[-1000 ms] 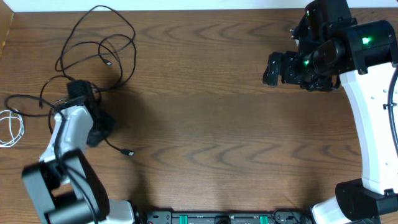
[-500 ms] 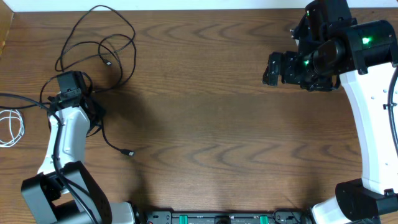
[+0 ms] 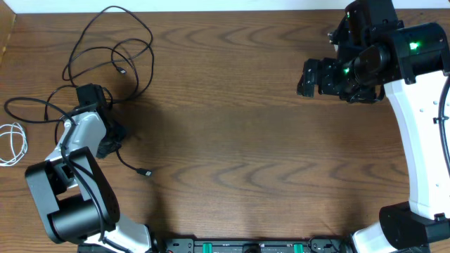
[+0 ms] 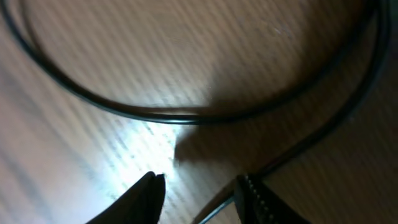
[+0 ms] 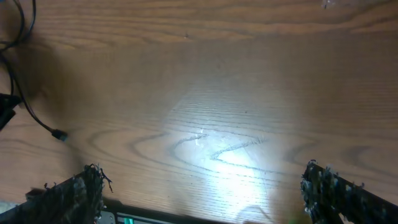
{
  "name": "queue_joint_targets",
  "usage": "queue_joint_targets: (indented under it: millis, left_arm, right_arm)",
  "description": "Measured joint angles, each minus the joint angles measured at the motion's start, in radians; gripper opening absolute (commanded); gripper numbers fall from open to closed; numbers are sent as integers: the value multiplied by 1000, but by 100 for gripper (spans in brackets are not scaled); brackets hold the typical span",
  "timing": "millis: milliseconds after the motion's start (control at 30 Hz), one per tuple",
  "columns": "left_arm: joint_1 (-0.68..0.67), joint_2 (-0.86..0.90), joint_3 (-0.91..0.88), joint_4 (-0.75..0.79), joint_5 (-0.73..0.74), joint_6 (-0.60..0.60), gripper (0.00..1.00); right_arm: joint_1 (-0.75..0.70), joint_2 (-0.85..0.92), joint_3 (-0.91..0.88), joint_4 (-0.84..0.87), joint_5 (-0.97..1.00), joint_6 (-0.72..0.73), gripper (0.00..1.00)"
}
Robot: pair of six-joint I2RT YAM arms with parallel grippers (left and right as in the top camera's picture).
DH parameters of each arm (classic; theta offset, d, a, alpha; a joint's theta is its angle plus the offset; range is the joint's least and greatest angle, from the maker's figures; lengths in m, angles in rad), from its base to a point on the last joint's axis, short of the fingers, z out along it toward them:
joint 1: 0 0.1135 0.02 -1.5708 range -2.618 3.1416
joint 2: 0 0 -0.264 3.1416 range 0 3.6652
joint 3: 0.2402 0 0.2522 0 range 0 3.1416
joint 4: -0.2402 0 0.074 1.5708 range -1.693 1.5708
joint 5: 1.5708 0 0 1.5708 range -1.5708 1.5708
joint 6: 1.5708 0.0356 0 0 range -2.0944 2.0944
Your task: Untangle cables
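Parted now, not pressed together as 1 second ago, the fingers [image 4: 146,196] of the left gripper [image 4: 199,196] straddle a strand of the black cables [image 3: 112,49] at the far left of the worktop [image 3: 232,140], probably to regrip, with the white cable [image 3: 10,144] nearby, while the right gripper [image 5: 205,196] waits spread wide, empty.
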State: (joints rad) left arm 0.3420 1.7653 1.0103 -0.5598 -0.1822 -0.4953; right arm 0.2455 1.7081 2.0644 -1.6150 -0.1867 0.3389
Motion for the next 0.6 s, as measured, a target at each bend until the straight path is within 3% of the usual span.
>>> queue_joint_targets:
  millis: [200,600]
  left_arm:
    - [21,14,0,5,77,3,32]
    - [50,11,-20,43,109,23,33]
  right_arm:
    - [0,0,0,0,0,0,99]
    - [0,0,0,0,0,0,99]
